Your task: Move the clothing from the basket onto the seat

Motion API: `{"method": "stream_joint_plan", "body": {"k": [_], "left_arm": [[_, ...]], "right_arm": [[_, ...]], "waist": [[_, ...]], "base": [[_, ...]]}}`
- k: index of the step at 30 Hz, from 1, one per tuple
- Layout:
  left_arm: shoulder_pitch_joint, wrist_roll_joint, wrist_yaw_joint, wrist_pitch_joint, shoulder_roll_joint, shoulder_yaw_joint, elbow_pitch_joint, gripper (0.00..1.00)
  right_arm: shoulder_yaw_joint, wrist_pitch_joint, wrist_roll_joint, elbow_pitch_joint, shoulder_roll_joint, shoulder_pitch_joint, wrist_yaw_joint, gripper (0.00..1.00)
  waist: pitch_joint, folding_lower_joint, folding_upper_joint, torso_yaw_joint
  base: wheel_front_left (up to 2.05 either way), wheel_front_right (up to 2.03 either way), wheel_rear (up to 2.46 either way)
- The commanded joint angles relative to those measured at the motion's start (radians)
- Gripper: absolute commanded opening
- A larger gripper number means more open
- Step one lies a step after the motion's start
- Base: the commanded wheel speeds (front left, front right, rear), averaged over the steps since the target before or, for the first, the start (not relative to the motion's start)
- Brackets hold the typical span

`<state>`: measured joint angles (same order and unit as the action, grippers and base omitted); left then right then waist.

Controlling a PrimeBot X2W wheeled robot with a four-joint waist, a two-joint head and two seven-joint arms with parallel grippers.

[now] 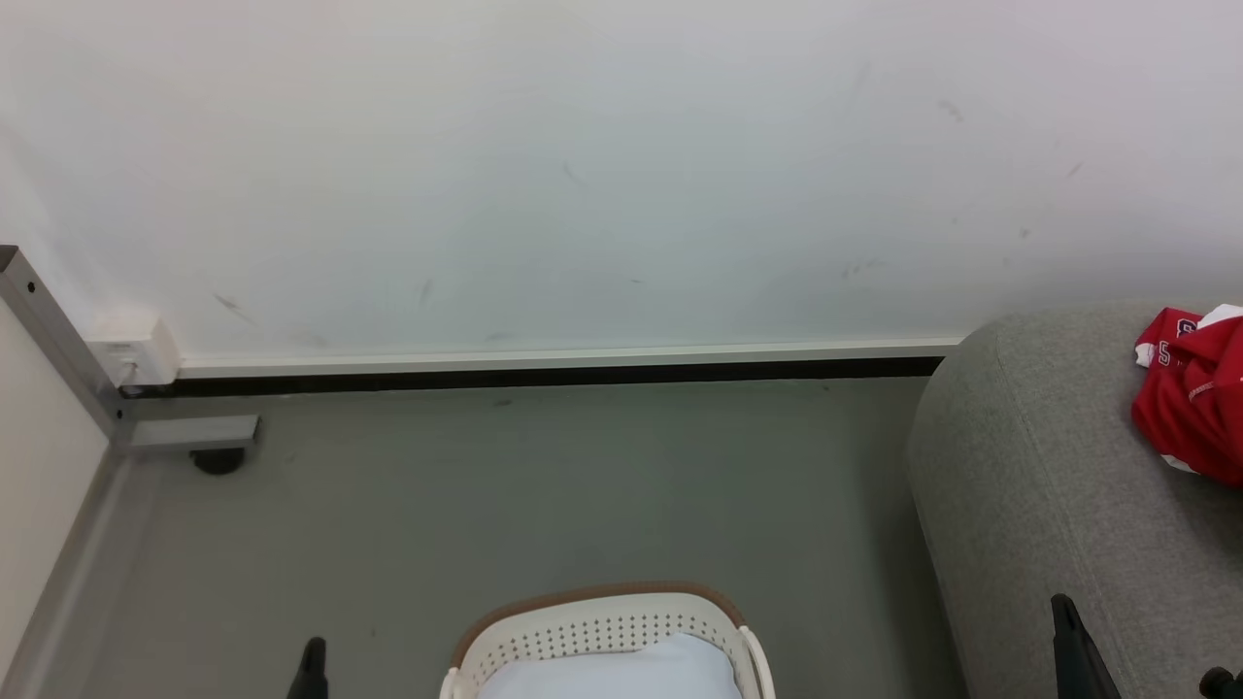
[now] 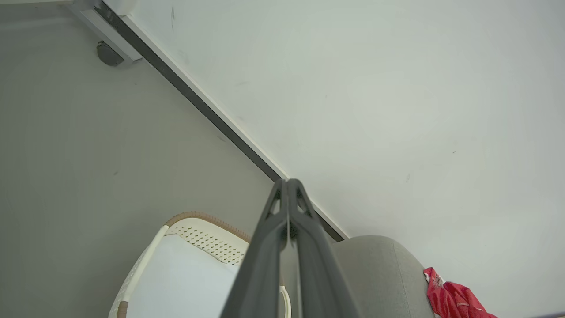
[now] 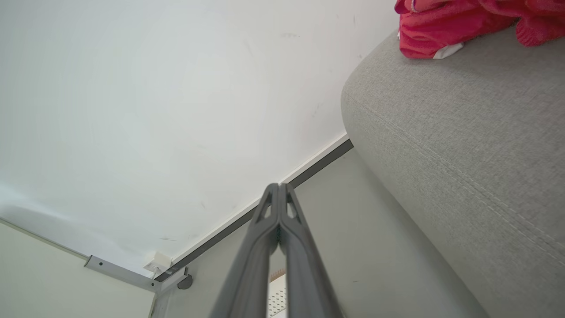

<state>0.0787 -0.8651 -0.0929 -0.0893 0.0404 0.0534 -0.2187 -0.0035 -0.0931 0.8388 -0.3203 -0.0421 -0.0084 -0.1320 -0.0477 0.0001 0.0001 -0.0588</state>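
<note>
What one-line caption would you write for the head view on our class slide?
Red clothing lies on the grey seat at right; the white basket stands on the floor nearby.

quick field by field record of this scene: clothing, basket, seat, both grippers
clothing: bright red sports garments with white trim, heaped on the seat
seat: large grey woven-fabric seat, right of the basket
basket: cream perforated plastic basket with brown rim, on the grey floor, pale surface inside
left arm: left gripper shut, holding nothing
right arm: right gripper shut, holding nothing
</note>
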Motion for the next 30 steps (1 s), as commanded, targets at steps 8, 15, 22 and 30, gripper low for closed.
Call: {"method": "stream_joint_plan", "body": {"k": [8, 15, 22, 30], "left_arm": [[-0.048, -0.127, -0.011, 0.031, 0.008, 0.014, 0.003, 0.0], [-0.064, -0.193, -0.014, 0.05, 0.009, 0.019, 0.0, 0.0], [-0.08, -0.266, -0.017, 0.07, 0.009, 0.025, -0.004, 0.0], [-0.099, -0.341, -0.022, 0.092, 0.01, 0.031, -0.007, 0.0]], "right_arm": [[-0.021, 0.033, 0.129, 0.026, -0.008, -0.04, 0.001, 0.0], [-0.031, 0.052, 0.198, 0.032, -0.008, -0.046, 0.001, 0.0], [-0.042, 0.073, 0.272, 0.037, -0.009, -0.055, 0.001, 0.0], [-0.054, 0.094, 0.352, 0.045, -0.01, -0.063, 0.001, 0.0]], "waist": [[0.005, -0.0001, -0.0001, 0.006], [0.009, -0.0001, -0.0001, 0.01], [0.013, -0.0001, -0.0001, 0.015], [0.018, -0.0001, -0.0001, 0.021]], "base": [[0.0, 0.0, 0.0], [0.0, 0.0, 0.0], [0.0, 0.0, 0.0], [0.0, 0.0, 0.0]]}}
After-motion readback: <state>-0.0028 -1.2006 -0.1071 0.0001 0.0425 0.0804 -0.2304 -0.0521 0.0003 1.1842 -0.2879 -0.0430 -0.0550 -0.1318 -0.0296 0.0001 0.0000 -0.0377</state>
